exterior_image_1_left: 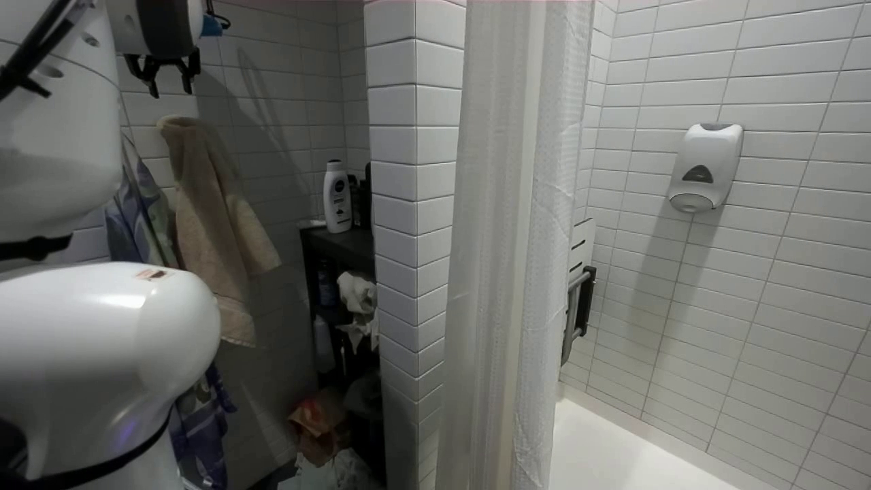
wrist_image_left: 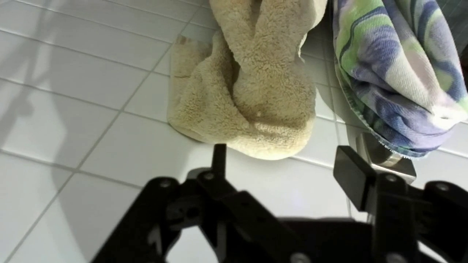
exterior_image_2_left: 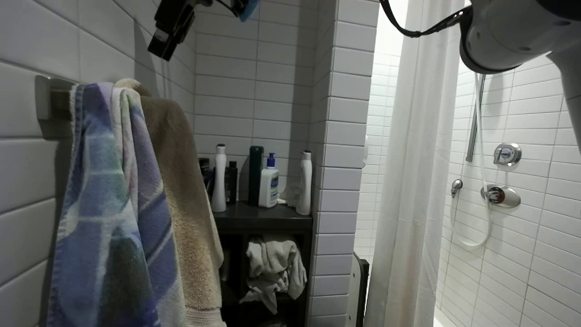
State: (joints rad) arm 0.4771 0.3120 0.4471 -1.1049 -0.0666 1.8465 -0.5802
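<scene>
My gripper (exterior_image_1_left: 170, 92) is open with nothing between its fingers. It is above a beige towel (exterior_image_1_left: 207, 211) hanging by the tiled wall; the gripper also shows in an exterior view (exterior_image_2_left: 164, 45). In the wrist view the fingers (wrist_image_left: 281, 155) stand wide apart, with the top fold of the beige towel (wrist_image_left: 274, 91) just beyond them. I see no clear contact. A blue, purple and green patterned towel (wrist_image_left: 398, 76) hangs beside it from a metal wall bar (wrist_image_left: 387, 157). Both towels also show large in an exterior view, the beige one (exterior_image_2_left: 190, 218) behind the patterned one (exterior_image_2_left: 102, 195).
A black shelf (exterior_image_2_left: 263, 221) holds several bottles, including a white pump bottle (exterior_image_2_left: 268, 186), and a crumpled white cloth (exterior_image_2_left: 274, 263). A tiled pillar (exterior_image_1_left: 415, 204) and a shower curtain (exterior_image_1_left: 503, 238) stand beside it. A soap dispenser (exterior_image_1_left: 708, 163) is on the shower wall.
</scene>
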